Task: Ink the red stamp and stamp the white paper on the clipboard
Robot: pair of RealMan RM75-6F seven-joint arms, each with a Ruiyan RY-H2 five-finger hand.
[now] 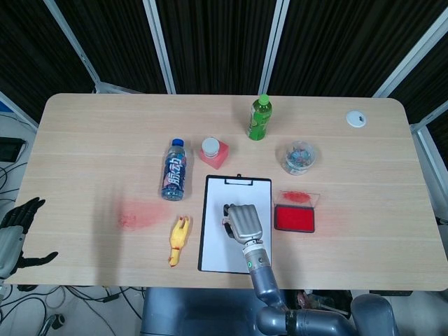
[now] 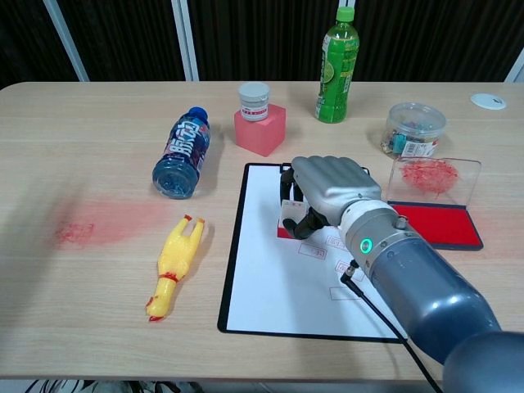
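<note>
While two bottles lie on the table [image 1: 91,140], one green bottle [image 1: 259,117] upright and one blue bottle [image 1: 174,170] on its side, there is a single clipboard [image 2: 237,246], one ink pad [image 2: 434,224] and one rubber chicken [image 2: 173,264]. The right hand [image 2: 329,193] grips the red stamp [image 2: 288,219] knuckles up, pressing it onto the white paper [image 2: 278,286]. Only the chest view shows the printed marks; only the head view shows the left hand [image 1: 15,234], empty with fingers spread, over the table's edge.
</note>
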